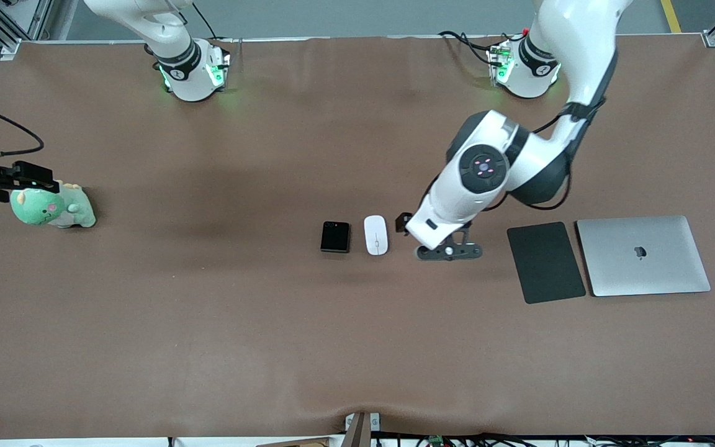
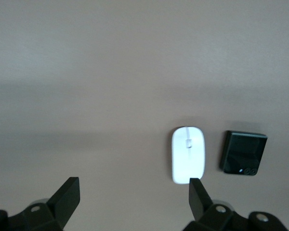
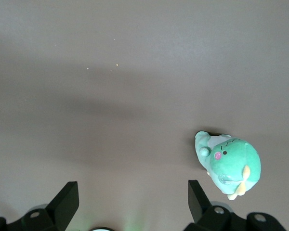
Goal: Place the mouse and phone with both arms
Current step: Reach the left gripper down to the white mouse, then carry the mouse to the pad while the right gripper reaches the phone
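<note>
The white oval mouse [image 1: 375,234] lies at the table's middle. The black folded phone [image 1: 335,236] lies right beside it, toward the right arm's end. My left gripper [image 1: 422,231] hangs well above bare table beside the mouse, toward the left arm's end. In the left wrist view it [image 2: 134,190] is open and empty, with one fingertip [image 2: 197,192] close to the mouse [image 2: 188,154]; the phone [image 2: 243,153] lies past the mouse. My right gripper [image 1: 4,180] is over the table's right-arm end, next to a green plush toy. It [image 3: 133,190] is open and empty.
A green plush toy [image 1: 53,208] sits near the right arm's end and also shows in the right wrist view [image 3: 229,163]. A dark grey flat pad [image 1: 545,262] and a closed silver laptop [image 1: 643,256] lie side by side toward the left arm's end.
</note>
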